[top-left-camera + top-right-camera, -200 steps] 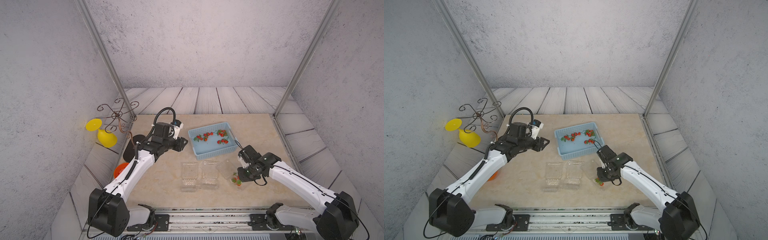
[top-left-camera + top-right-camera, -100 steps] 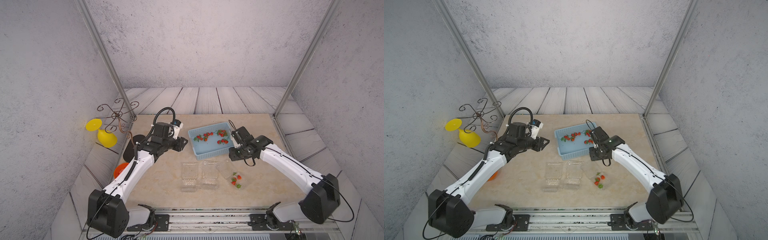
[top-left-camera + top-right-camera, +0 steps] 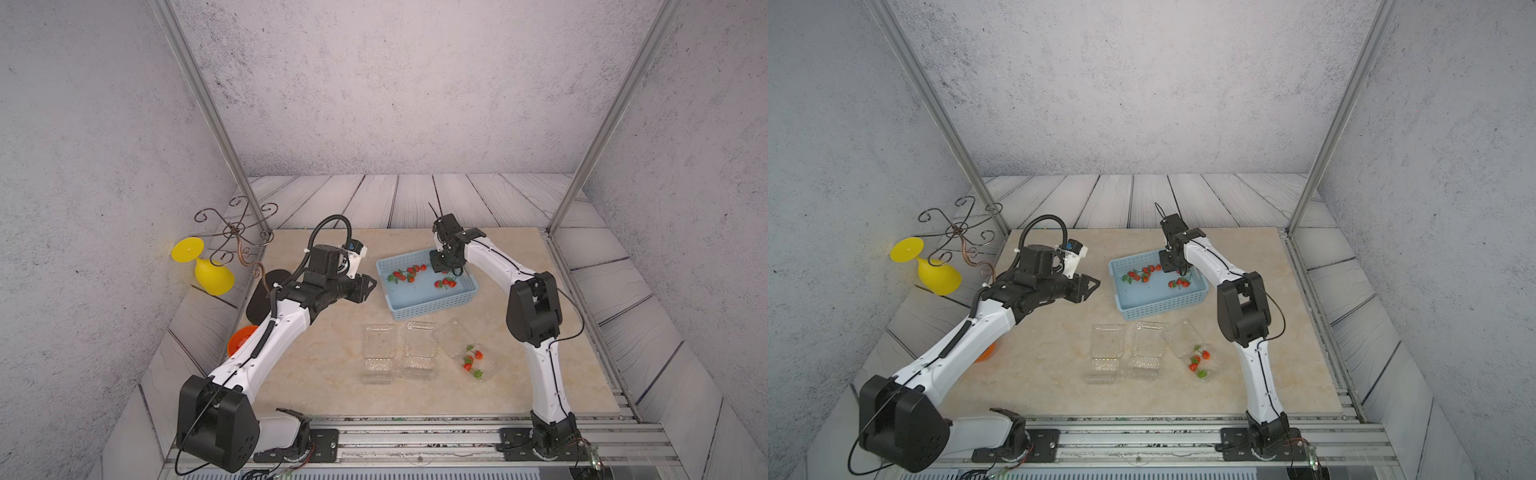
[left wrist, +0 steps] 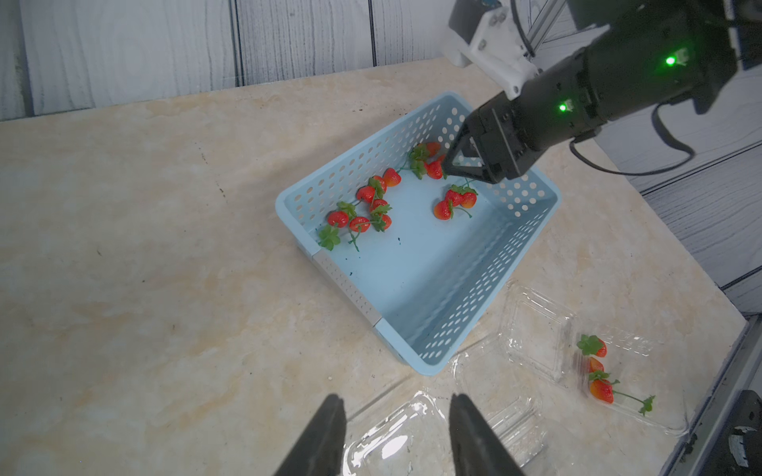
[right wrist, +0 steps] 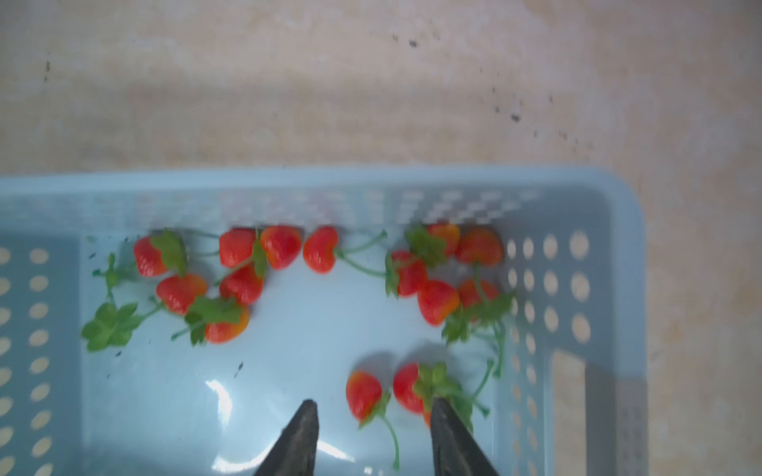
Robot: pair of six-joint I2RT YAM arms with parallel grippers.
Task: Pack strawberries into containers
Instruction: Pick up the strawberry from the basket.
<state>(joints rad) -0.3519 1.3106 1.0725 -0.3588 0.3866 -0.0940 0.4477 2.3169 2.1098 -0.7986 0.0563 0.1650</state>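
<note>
Three clear boxes (image 3: pixel 420 351): lids open, in a row on the worktop (image 3: pixel 324 374), just in front of the blue basket (image 3: pixel 432 308).
Strawberries (image 4: pixel 373 206): most lie in the basket; you have a few in the box nearest your right arm (image 3: pixel 536 307).
Right tool (image 5: pixel 373 402): over the basket's berries, fingers apart, holding nothing.
Left tool (image 4: pixel 396 397): fingers apart, empty, raised beside the basket, well clear of your berries.
</note>
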